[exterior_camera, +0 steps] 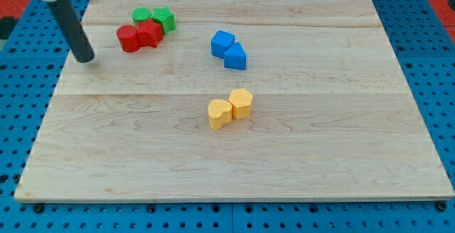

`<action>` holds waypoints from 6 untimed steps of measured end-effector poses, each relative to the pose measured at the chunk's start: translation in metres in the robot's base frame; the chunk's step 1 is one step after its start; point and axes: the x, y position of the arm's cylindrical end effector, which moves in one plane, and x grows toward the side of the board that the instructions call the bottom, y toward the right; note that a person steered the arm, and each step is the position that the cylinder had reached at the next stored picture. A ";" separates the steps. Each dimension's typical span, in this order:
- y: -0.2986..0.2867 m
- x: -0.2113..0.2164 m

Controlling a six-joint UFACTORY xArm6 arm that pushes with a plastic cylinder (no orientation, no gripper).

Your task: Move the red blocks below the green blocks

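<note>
My tip (86,58), a bare rod with no claw to open or close, stood near the board's (320,155) top-left corner, just left of the red blocks (139,36), which already touched the green blocks (153,18) from below. Any further shove risked scattering both colours, judging by their tight cluster.

Red blocks (139,36), green blocks (154,18), blue, yellow.
</note>
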 end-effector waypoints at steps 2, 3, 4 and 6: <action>0.037 -0.041; 0.037 -0.058; 0.035 -0.058; 0.115 0.044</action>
